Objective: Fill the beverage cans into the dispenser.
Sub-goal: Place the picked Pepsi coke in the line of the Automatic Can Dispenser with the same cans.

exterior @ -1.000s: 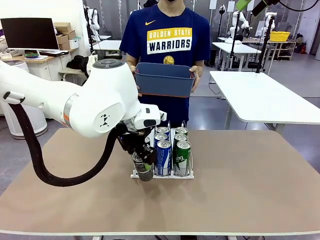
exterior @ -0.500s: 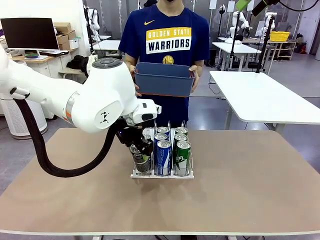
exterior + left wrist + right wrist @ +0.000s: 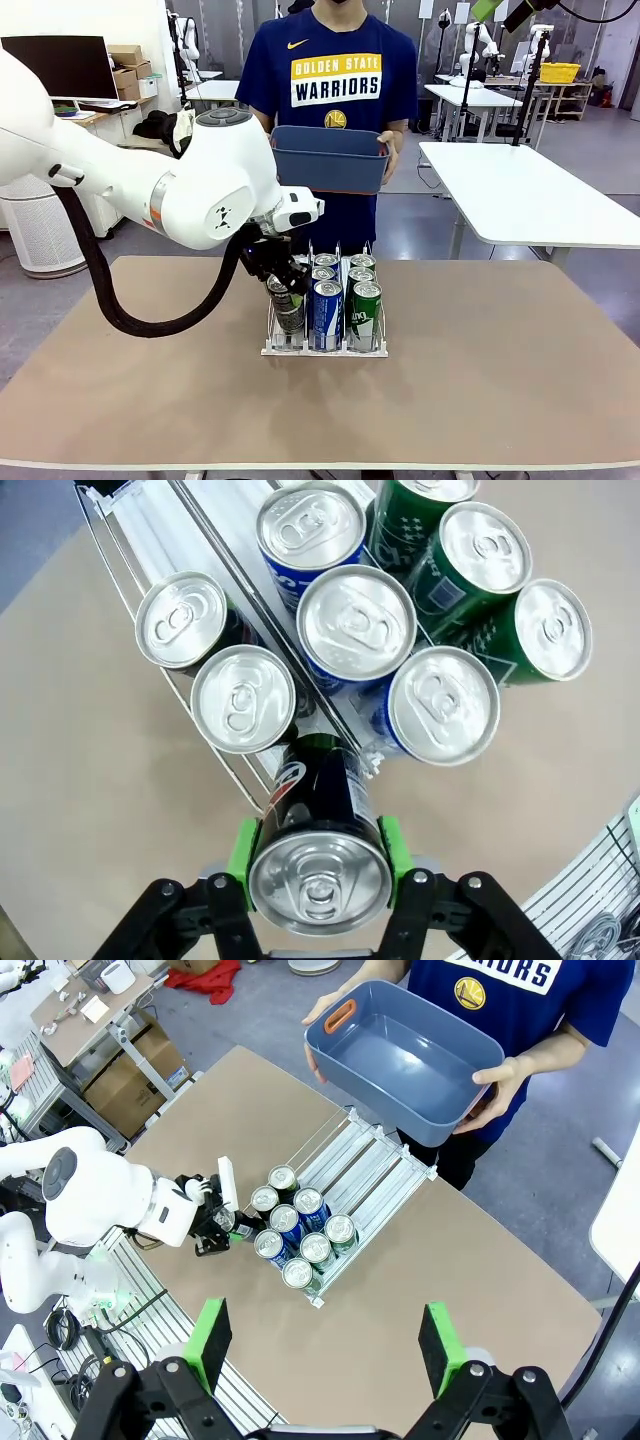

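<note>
My left gripper (image 3: 318, 852) is shut on a dark beverage can (image 3: 318, 875), its green pads (image 3: 243, 848) on both sides. The can is tilted, with its lower end at the front of the dispenser's (image 3: 150, 525) left lane. In the front view the held can (image 3: 288, 308) hangs at the front left of the white wire dispenser (image 3: 325, 351). Behind it in that lane stand two silver-topped cans (image 3: 243, 698). Blue cans (image 3: 327, 312) fill the middle lane and green cans (image 3: 366, 312) the right lane. My right gripper (image 3: 325, 1352) stands open high above the table, looking down on the dispenser (image 3: 375, 1175).
A person at the far side holds an empty blue-grey bin (image 3: 329, 158) with both hands above the table's far edge. The brown table (image 3: 500, 380) has free room to the left and right of the rack. My left arm (image 3: 200, 190) reaches in from the left.
My left gripper has moved the dark can a little further back at the front of the left lane.
</note>
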